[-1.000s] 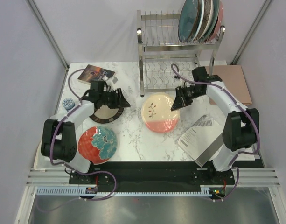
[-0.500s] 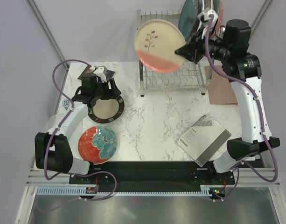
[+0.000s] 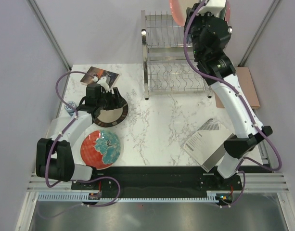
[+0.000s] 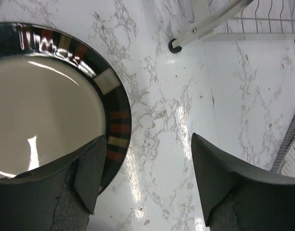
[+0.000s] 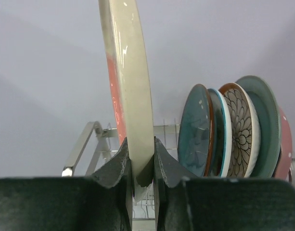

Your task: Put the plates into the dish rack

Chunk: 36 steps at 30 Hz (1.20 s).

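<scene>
My right gripper (image 5: 140, 154) is shut on the rim of the cream-and-pink plate (image 5: 130, 96) and holds it upright and edge-on, high over the dish rack's (image 3: 171, 53) top tier; a pink sliver of the plate (image 3: 177, 8) shows in the top view. Several plates (image 5: 200, 130) stand in the rack to its right. My left gripper (image 4: 147, 178) is open over the table, its left finger above the rim of the dark brown plate (image 4: 51, 106), which also shows in the top view (image 3: 110, 115). The red plate with a teal flower (image 3: 100, 148) lies near the left arm's base.
A dark booklet (image 3: 100, 76) lies at the back left and a small blue-white cup (image 3: 70, 107) at the left edge. A grey booklet (image 3: 210, 139) lies at the front right. A pinkish board (image 3: 246, 84) lies right of the rack. The rack's foot (image 4: 175, 46) is near my left gripper.
My right arm has lifted the cream-and-pink plate off the table, up past the rack front, to above the top tier and turned it edge-on. The left gripper shifted slightly over the brown plate.
</scene>
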{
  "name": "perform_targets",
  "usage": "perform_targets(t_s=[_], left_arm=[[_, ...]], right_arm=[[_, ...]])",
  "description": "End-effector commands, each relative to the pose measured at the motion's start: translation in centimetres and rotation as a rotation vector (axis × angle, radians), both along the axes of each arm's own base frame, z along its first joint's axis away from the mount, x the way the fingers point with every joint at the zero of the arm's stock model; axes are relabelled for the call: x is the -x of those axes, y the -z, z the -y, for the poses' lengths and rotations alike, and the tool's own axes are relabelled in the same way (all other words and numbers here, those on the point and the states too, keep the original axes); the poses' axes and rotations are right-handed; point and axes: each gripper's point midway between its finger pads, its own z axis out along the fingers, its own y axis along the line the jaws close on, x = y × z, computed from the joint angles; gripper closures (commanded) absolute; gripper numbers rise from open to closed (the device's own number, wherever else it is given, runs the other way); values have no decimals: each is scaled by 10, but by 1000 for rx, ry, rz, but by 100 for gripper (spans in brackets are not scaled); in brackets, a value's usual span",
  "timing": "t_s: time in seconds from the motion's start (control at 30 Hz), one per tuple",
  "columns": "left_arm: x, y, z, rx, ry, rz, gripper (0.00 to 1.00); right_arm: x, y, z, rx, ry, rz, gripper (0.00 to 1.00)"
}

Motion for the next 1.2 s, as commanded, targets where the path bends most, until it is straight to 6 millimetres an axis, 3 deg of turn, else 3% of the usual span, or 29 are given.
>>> perform_targets(t_s=[0.0,0.13,0.17,0.2,0.27,1.17], left_arm=[[17,-10,18,102,9,17,22],[18,-10,15,96,-13,27,22],[17,-10,14,90,-15,30,22],[15,-10,13,85,-19,33,22],[13,-12,13,87,-22,44,22],[1,9,18,101,-16,15,22]], right_arm=[[25,-70,57,-236,252,200,100],[10,-50,53,-169,326,142,100],[14,-52,58,-188,364,132,100],[2,-40,53,-158,375,96,100],[-4,-25,51,-101,398,31,100],[-50,54,21,93,358,-147,100]])
